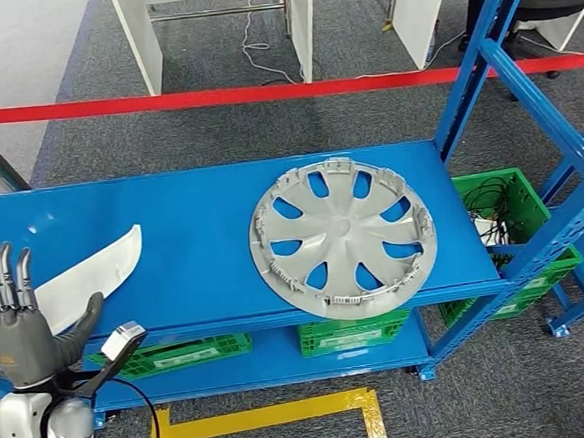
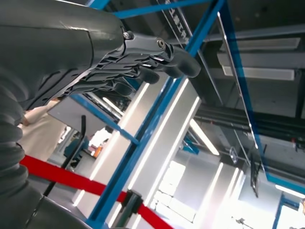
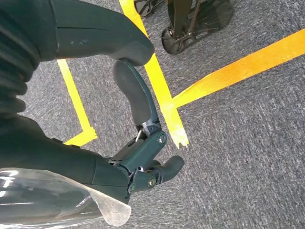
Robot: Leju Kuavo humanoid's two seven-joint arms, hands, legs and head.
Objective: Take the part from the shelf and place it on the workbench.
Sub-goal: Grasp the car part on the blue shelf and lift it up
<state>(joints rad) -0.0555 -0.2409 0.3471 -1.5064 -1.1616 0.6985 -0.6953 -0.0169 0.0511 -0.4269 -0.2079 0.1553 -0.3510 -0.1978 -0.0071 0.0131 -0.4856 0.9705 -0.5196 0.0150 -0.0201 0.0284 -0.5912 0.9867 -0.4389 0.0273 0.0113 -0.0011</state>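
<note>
A round silver hubcap (image 1: 343,235) lies flat on the blue shelf (image 1: 198,216), right of its middle. A white curved trim part (image 1: 88,275) lies near the shelf's left front edge. My left hand (image 1: 17,323) is raised in front of that edge, fingers straight up and thumb reaching toward the white part, holding nothing. In the left wrist view the left hand (image 2: 118,62) has its fingers stretched out before the blue shelf frame. My right hand (image 3: 140,143) hangs over the grey carpet, its fingers loosely bent, empty.
Green crates (image 1: 509,224) sit on the lower level and beside the shelf at right. Blue slanted uprights (image 1: 489,55) rise at the shelf's right end. A red barrier tape (image 1: 265,93) runs behind. Yellow floor tape (image 1: 273,416) marks the carpet in front.
</note>
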